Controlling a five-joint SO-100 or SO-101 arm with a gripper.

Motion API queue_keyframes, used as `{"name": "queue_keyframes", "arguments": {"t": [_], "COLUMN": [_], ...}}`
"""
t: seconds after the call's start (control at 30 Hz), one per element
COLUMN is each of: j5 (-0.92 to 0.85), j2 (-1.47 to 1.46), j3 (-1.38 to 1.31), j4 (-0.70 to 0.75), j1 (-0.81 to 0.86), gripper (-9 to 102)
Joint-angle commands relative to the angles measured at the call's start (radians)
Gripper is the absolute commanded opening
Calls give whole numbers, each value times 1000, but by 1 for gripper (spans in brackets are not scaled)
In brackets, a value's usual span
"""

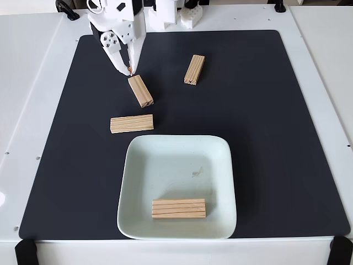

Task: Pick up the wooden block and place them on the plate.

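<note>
**Wooden blocks: one on the plate, three on the mat**

Wooden block on the plate [178,208]: flat, lengthwise left to right, near the front rim of the plate [138,165]. Pale mint-green, square with rounded corners, raised rim, small dark speck near the middle. Set at the front centre of the black mat [265,138], front edge close to the mat's own front edge.

Beyond the plate, just past its far left corner: second block [132,123], flat on the mat, long side almost level across the fixed view. Farther back, third block [140,90], angled, far end up and to the left. Off to the right and apart from the rest, fourth block [194,69], nearly end-on, slightly tilted.

At the far end of the third block: gripper [128,70], white, pointing down, fingertips close together, touching or just above that block's far end; cannot tell which.

Under everything: matte black mat on a white table [33,110]. Along the back edge, white arm base.
</note>
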Motion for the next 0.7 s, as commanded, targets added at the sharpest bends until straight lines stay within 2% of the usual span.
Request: {"name": "queue_keyframes", "arguments": {"t": [0.0, 0.27, 0.53, 0.67], "j5": [20, 38, 54, 100], "j2": [20, 20, 18, 6], "j3": [-28, -26, -26, -26], "j4": [-3, -3, 83, 74], "j1": [-6, -9, -87, -95], "gripper": [0, 22, 23, 23]}}
